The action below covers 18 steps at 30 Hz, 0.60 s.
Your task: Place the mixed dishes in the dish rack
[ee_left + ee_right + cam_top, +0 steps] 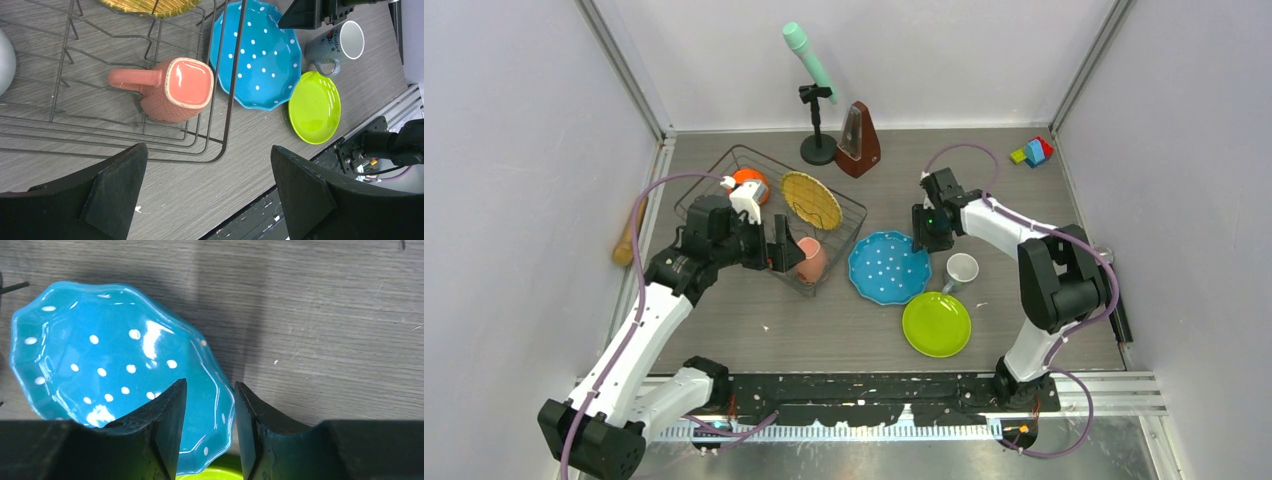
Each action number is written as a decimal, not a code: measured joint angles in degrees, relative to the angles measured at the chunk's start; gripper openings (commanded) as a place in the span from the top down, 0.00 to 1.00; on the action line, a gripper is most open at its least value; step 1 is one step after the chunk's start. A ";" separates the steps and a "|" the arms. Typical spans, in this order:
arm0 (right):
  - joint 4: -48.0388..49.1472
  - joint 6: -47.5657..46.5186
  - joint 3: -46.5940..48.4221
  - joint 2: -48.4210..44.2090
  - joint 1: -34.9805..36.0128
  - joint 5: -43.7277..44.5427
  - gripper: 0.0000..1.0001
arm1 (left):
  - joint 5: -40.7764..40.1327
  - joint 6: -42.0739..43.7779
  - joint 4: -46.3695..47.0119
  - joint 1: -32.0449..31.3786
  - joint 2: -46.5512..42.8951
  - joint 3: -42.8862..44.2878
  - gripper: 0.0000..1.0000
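Observation:
The dish rack [724, 170] is a dark wire basket at the left-centre. It holds the orange bowl [750, 180], the yellow woven-look plate [811, 199] and the pinkish-tan mug [812, 261], which sits in its near right corner [175, 90]. The blue white-dotted plate [889, 267], lime-green plate [936, 323] and small grey mug [961, 270] lie on the table right of the rack. My left gripper [207, 165] is open and empty above the rack's near corner [781, 247]. My right gripper [210, 390] is closing, its fingers straddling the blue plate's [100, 350] right rim.
A brown metronome [859, 142] and a black microphone stand [817, 120] stand behind the rack. Coloured blocks [1033, 151] lie at the far right. A wooden utensil [628, 238] lies by the left wall. A pale rounded thing [4, 60] shows at the left wrist view's edge.

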 measured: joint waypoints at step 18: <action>0.35 -4.31 0.04 3.23 0.37 -6.19 1.00 | 11.10 -2.21 2.45 0.00 3.39 0.55 0.04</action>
